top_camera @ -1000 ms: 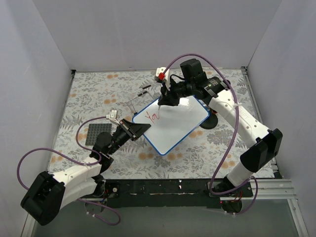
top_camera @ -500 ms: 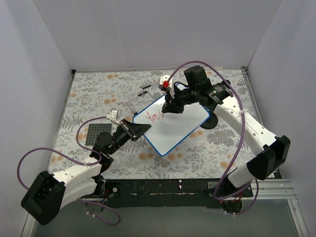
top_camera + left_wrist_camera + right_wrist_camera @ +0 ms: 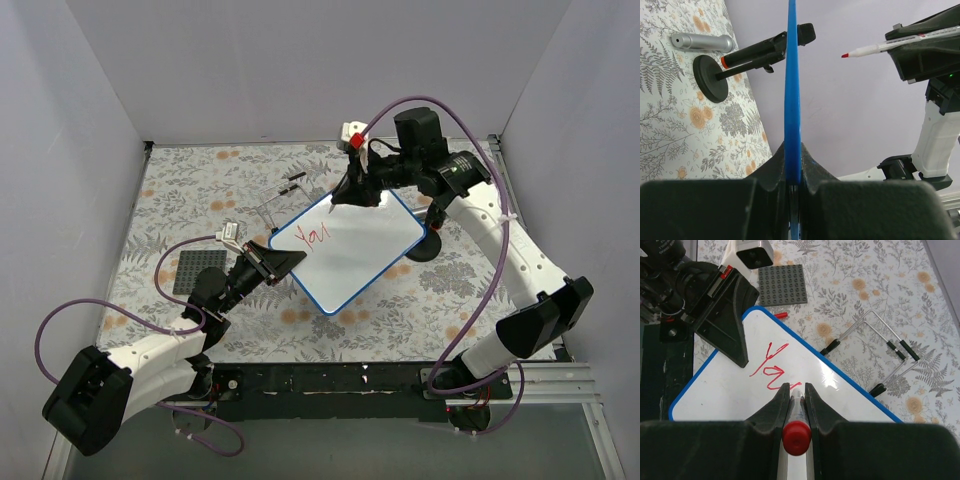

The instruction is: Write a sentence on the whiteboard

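The whiteboard [image 3: 365, 255], white with a blue rim, lies slanted at mid-table. Red marker letters [image 3: 316, 237] reading roughly "You" begin the sentence near its left corner, and the same letters [image 3: 771, 365] show in the right wrist view. My left gripper [image 3: 284, 262] is shut on the board's left corner, its jaws pinching the blue rim [image 3: 792, 100] edge-on. My right gripper [image 3: 346, 197] hangs over the board's upper edge, shut on a red-capped marker [image 3: 797, 432]. In the left wrist view the marker [image 3: 890, 46] holds its red tip off the board's face.
A dark grey studded plate [image 3: 197, 270] lies left of the board. A wire stand [image 3: 280, 205] sits behind the board's left corner. A black round base with a handle [image 3: 710, 77] and a silver cylinder [image 3: 702, 42] lie by the board's right side. Walls close three sides.
My right gripper has moved right and back with the marker, and the red writing has grown from about two letters to about three. The left arm has held still.
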Controlling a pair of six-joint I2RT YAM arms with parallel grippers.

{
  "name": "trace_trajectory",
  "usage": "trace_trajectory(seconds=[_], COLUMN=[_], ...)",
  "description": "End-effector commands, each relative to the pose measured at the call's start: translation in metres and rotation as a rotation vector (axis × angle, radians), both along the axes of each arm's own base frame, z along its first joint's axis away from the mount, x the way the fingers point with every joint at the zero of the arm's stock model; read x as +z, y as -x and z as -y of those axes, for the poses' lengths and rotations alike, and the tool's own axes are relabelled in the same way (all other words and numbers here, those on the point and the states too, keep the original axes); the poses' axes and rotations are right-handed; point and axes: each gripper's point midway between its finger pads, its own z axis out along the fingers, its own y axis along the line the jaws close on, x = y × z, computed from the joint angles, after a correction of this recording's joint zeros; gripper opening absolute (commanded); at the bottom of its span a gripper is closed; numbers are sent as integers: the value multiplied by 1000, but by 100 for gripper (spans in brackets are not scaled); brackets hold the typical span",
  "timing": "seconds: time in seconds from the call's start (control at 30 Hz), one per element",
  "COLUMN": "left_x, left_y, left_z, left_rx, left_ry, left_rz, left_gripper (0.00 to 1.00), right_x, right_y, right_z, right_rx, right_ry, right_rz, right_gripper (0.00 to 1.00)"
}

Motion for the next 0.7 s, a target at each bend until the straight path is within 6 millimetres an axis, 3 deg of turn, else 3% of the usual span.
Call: trace_trajectory(seconds=[0.0,0.67], left_x=[46,46], left_y=[8,12], left_z=[0,2], left_rx=[-24,-52], left_ry=[101,106], left_rz=[130,140], left_gripper=[0,0], right_x=[6,7], right_y=[8,4], right_z=[5,9], right_rx=[15,15], right_ry=[-35,-42], right_rz=[7,14], right_gripper=[1,1])
